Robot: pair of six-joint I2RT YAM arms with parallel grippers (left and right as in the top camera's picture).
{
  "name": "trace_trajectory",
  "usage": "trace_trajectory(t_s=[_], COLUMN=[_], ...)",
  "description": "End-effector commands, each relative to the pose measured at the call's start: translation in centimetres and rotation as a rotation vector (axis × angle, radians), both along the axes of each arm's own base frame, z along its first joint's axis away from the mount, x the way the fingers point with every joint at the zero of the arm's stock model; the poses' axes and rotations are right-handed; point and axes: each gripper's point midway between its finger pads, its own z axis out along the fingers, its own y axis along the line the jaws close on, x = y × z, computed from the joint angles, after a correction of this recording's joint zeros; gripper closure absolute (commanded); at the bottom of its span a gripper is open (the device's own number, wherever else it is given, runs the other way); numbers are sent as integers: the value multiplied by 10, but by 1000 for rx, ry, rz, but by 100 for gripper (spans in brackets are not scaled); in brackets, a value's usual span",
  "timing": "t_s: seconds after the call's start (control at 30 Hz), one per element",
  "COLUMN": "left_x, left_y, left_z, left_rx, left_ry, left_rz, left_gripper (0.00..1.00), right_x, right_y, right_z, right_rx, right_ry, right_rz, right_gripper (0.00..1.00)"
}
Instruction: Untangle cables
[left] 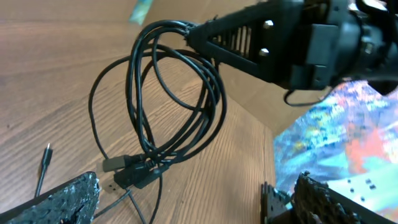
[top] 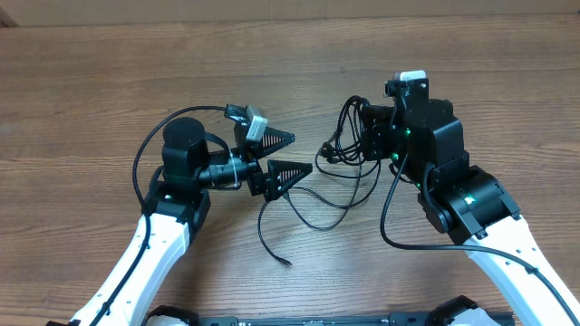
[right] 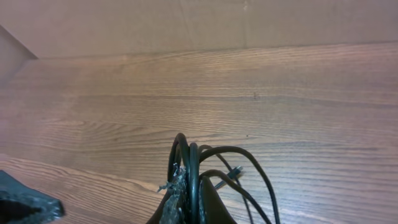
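- One loose plug end of the cables (left: 144, 163) lay nearest on the desk (top: 109, 81).
- Beyond it, the left end effector (top: 304, 151) stood with fingers wide apart, holding nothing, just left of the tangle.
- Farther right, the right end effector (left: 199, 34) was clamped together on the looped clump, which hung from it.

1. The far surface (top: 290, 63) beyond both arms lies bare, free to pass.
2. The cables (top: 349, 149) hang looped between the arms, blocking the middle.
3. A loose strand (top: 263, 237) trails across the surface just below the left fingers (top: 283, 174).
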Motion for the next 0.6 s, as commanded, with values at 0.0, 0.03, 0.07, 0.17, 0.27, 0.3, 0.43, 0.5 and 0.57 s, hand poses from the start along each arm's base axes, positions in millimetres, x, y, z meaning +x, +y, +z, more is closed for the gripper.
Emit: trace_trajectory(t_s=[0.0,0.03,0.07,0.17,0.27,0.3,0.43,0.5,0.57], left_x=[2,0,-2,-11,-15,-15,-9,-4,1], left_y=[-11,-17,-20,-32,-37,-38,-42,-47,-55], left_z=[2,1,1,0,1,2,1,-3,-7], left_rx=[-6,-2,1,4,4,3,16,39,70], left_ry=[51,54,53,52,47,39,24,17,1], left_rz=[33,32,31,-5,-20,-14,36,93,172], left_gripper=[0,0,0,0,0,0,0,0,0], right_x=[3,4,5,7,7,7,7,7,5], right_y=[4,5,6,6,6,6,7,11,17], right_z=[20,18,16,11,12,12,13,15,18], right_rx=[71,70,68,63,63,63,70,89,110], right_ry=[-27,-21,-16,-5,-6,-7,-12,-13,-16], right_rz=[-9,-7,-6,-7,-7,-7,-5,12,43], right_gripper=[96,96,96,96,96,96,96,96,96])
